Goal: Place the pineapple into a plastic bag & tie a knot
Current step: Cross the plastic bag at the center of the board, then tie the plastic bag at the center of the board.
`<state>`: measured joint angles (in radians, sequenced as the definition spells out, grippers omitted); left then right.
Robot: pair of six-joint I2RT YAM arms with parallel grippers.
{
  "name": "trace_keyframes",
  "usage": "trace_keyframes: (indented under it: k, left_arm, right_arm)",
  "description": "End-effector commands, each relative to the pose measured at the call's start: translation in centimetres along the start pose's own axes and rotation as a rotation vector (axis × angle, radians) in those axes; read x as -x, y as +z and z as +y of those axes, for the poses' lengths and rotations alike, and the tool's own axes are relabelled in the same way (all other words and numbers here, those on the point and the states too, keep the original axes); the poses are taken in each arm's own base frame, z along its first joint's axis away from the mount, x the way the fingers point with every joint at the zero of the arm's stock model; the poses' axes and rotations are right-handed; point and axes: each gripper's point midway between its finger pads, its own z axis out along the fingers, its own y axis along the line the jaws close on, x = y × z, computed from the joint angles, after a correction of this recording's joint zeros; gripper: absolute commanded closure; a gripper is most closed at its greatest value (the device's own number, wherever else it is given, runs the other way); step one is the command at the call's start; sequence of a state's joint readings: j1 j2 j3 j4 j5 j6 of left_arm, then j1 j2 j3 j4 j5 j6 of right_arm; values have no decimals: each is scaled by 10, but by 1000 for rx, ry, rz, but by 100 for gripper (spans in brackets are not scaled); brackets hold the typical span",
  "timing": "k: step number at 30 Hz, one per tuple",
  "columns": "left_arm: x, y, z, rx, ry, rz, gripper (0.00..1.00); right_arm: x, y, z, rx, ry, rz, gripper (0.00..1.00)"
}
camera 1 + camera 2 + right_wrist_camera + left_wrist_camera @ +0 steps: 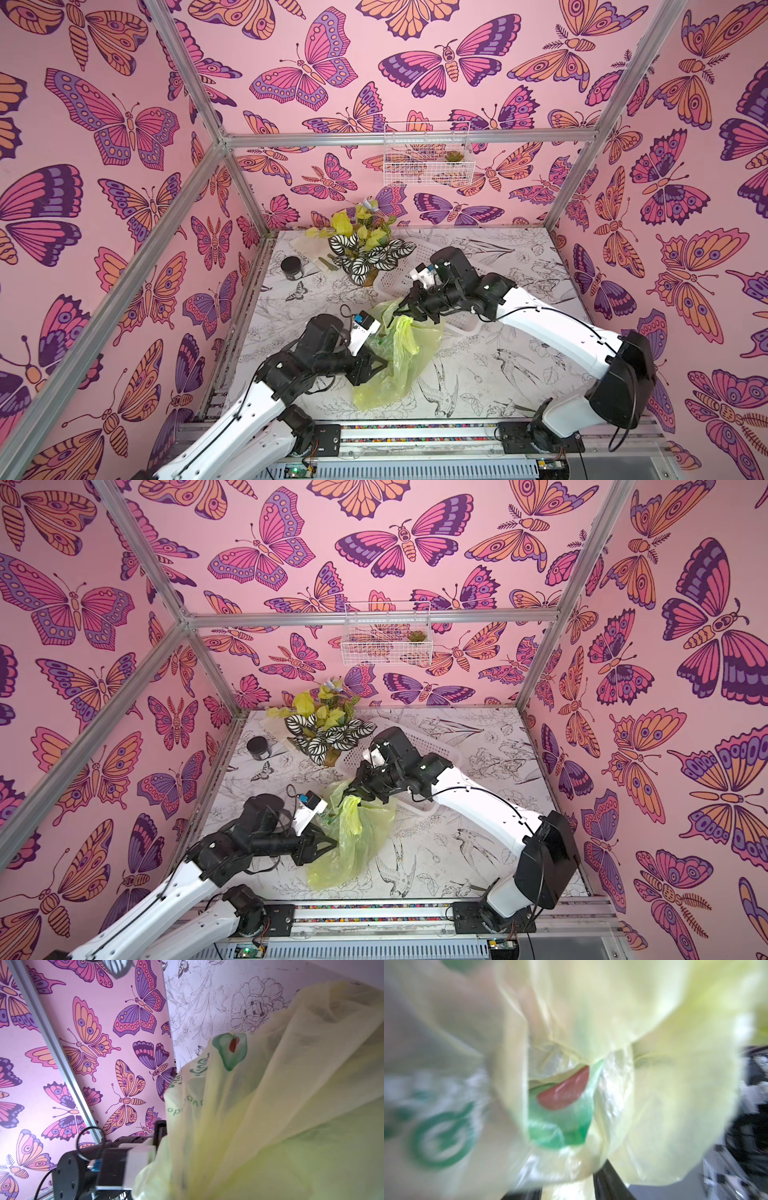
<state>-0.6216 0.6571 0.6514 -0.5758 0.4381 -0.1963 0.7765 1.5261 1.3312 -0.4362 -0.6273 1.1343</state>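
The left end effector (380, 365), jaws partly apart, is touching the plastic bag (409, 353) at its 9 o'clock; hold unclear. The plastic bag is slumping on the surface (498, 374). At 12 o'clock the right end effector (402, 312) is pinching its top, closed.

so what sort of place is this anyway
Probably a robot test cell: a silver aluminium frame, pink butterfly-print wall panels closing it in, and two white-and-black robot arms mounted on a metal base rail.

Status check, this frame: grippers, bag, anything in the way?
Right gripper shut on bag top. Left gripper at bag's side, grip unclear. No knot seen, pineapple not visible. Basket close behind right arm.
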Motion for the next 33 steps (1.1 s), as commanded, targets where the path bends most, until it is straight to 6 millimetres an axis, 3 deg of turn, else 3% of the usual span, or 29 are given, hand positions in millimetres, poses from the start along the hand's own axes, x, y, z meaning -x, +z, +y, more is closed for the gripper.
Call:
trace_keyframes:
  k: [1, 7, 11, 13, 18, 21, 26, 33]
  left_arm:
    - [29, -36, 22, 224, 92, -154, 62]
    - [102, -68, -40, 33, 309, -344, 70]
    - [151, -67, -72, -107, 376, -433, 77]
    - [162, -57, -78, -155, 374, -439, 80]
    - [141, -13, -60, -166, 331, -319, 91]
    - [124, 1, -43, -118, 310, -274, 99]
    - [101, 16, -22, -61, 268, -225, 100]
    - [87, 28, -9, -31, 241, -183, 100]
  right_arm:
    - [-13, -9, 18, 71, -168, 74, 100]
    - [-20, -15, 12, 44, -222, 92, 100]
    - [-19, -18, 15, 53, -251, 67, 100]
    - [-18, -20, 14, 51, -261, 54, 100]
    - [-18, -26, 20, 78, -298, 15, 100]
    - [-19, -32, 18, 77, -323, -5, 100]
    - [-26, -38, 19, 94, -370, 6, 100]
    - [-32, -41, 41, 195, -420, 30, 100]
